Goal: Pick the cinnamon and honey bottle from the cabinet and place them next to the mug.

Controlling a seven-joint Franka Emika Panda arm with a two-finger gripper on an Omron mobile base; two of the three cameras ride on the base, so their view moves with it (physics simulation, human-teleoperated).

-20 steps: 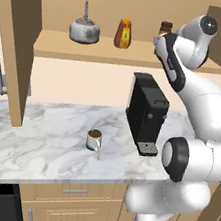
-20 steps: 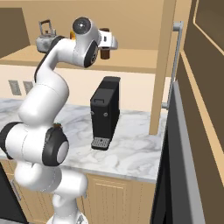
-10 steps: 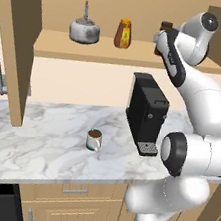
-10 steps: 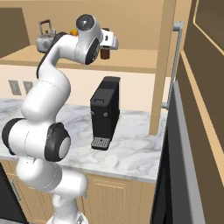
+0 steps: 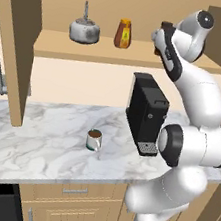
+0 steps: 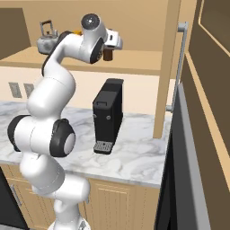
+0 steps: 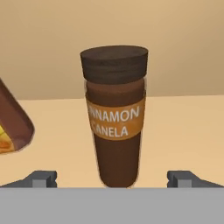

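Left of the pincer (image 7: 112, 178), the amber-orange honey bottle (image 5: 123, 33) stands on the tan cabinet shelf (image 5: 92, 49). The slim reddish-brown cinnamon jar (image 7: 115, 116) stands upright, cap up, long axis vertical, straight ahead between the widely spread tips, untouched.

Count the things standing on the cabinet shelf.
3: kettle at the left, honey bottle in the middle, cinnamon at the right before the open gripper. More may be hidden behind the arm.
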